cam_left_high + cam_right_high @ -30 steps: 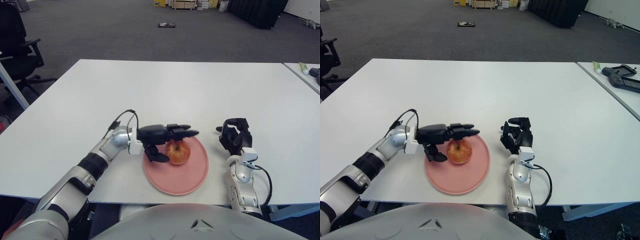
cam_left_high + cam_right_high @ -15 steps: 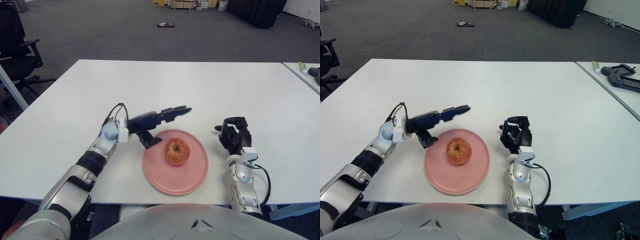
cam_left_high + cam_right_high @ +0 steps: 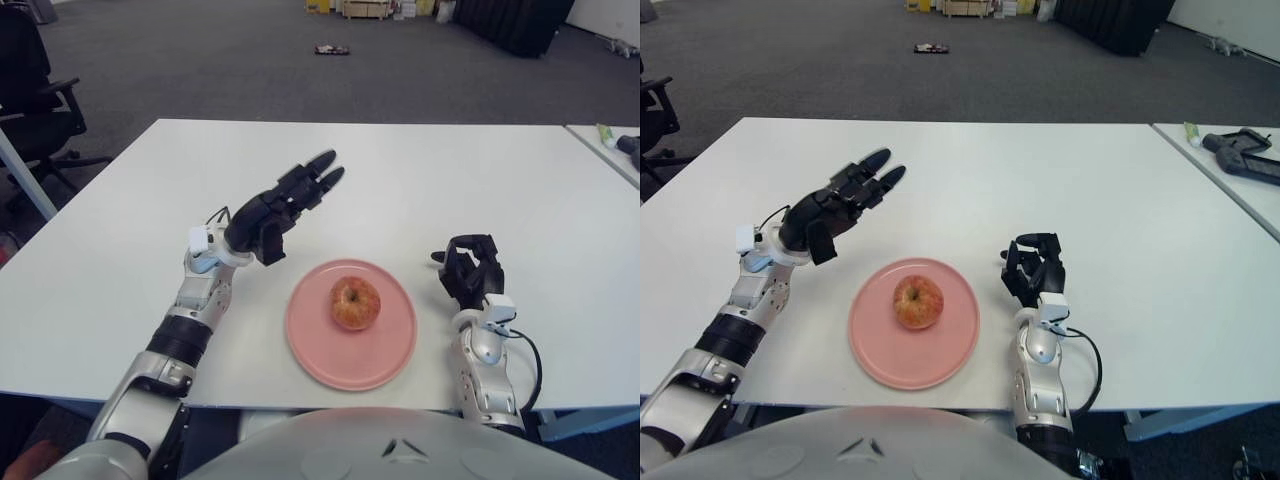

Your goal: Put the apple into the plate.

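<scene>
- White table point(image 3: 400, 170) on grey carpet.
- Apple point(image 3: 355, 303) sits upright mid-plate point(image 3: 385, 360), near the table's front edge.
- Left hand point(image 3: 280, 208) is raised left of the plate, fingers spread, empty.
- Right hand point(image 3: 470, 272), curled and empty, shows right of the plate.

A white worktop point(image 3: 420, 180) fills the middle of the frame. A black office chair point(image 3: 35, 95) stands at the upper left, and a second table point(image 3: 1230, 160) carrying a dark device point(image 3: 1245, 155) shows at the right edge.
</scene>
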Available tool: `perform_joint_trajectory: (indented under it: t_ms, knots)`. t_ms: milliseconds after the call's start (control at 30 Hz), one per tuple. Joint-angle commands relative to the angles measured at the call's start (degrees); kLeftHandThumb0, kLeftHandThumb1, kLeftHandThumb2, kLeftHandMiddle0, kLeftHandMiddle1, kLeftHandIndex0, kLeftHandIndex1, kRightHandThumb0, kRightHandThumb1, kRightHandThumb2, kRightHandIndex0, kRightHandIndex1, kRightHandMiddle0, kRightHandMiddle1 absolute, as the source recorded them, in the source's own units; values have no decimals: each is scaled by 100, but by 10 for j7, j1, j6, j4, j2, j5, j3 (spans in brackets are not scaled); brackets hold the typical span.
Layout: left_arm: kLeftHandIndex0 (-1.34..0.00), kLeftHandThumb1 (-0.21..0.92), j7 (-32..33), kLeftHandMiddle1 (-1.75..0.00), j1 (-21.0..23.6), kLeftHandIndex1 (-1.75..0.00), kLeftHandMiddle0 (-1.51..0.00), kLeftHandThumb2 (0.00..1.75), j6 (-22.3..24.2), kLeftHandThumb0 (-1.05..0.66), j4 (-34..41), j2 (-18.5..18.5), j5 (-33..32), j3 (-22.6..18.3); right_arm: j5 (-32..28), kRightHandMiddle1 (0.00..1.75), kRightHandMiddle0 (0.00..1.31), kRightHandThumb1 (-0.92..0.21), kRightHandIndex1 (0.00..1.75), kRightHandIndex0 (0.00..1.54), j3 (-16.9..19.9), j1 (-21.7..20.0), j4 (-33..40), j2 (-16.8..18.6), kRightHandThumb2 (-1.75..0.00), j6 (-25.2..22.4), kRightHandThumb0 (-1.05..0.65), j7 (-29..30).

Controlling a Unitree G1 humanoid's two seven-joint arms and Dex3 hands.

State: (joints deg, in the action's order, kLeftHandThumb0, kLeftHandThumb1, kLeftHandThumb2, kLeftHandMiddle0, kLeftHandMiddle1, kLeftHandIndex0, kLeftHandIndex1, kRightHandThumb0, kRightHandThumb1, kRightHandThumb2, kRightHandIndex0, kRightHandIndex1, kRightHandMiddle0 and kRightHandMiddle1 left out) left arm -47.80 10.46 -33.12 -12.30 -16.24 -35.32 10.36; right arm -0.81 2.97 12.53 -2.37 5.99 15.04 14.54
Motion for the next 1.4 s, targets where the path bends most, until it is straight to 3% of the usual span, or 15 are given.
perform_joint_trajectory:
  t_ms: [0,100,133,167,233,333,433,533,700,800,900,1133,1367]
  knots:
    - [-1,92,71,-6,-38,-5,-10,95,44,-105,34,18,18,-36,2,175,30,-75,131,55,1,-8,-1,8,-77,3,-37,-2]
    - [0,92,123,-22,-50,-38,-15,92,68,-105,46,44,31,-57,6,175,30,-74,131,56,2,-9,-1,6,-78,3,-37,-1]
    - [0,92,137,-41,-52,-70,-16,92,72,-102,47,52,38,-63,6,175,30,-74,131,56,2,-9,-1,6,-78,3,-37,-1]
    - [0,92,161,-50,-53,-82,-15,92,67,-101,43,62,56,-72,6,175,30,-74,131,56,2,-9,-2,6,-78,3,-37,-1]
    - [-8,92,186,-83,-54,-123,-18,91,63,-93,40,76,79,-83,7,175,30,-74,131,56,3,-9,-3,6,-78,3,-37,0]
    - [-21,92,234,-109,-38,-144,-25,90,14,-87,-26,102,132,-110,3,175,30,-74,131,56,4,-10,-5,6,-78,5,-37,-3]
    - [-44,92,282,-148,-32,-165,-35,89,-16,-79,-53,117,185,-126,2,175,30,-74,131,56,5,-10,-6,5,-79,7,-37,-6]
    - [-52,92,309,-164,-33,-171,-42,87,-24,-73,-51,129,210,-134,1,175,30,-73,131,56,5,-10,-6,5,-79,8,-37,-8]
    - [-59,91,328,-173,-37,-174,-54,85,-32,-65,-63,142,223,-143,3,175,31,-73,131,56,6,-11,-7,5,-79,9,-37,-9]
    - [-49,66,344,-174,-39,-174,-61,98,-29,-50,-65,148,234,-148,5,175,31,-73,131,56,7,-11,-8,4,-79,8,-37,-9]
    - [-47,57,359,-174,-41,-175,-67,104,-25,-45,-72,153,246,-152,8,175,30,-73,131,56,7,-11,-7,4,-79,7,-37,-6]
    - [-45,53,363,-175,-41,-175,-76,106,-27,-42,-100,158,253,-156,8,175,30,-74,131,55,8,-10,-5,6,-78,3,-37,-6]
    - [-44,53,372,-175,-43,-175,-76,105,-32,-42,-120,158,269,-158,9,175,30,-74,131,55,8,-10,-5,4,-78,2,-37,-8]
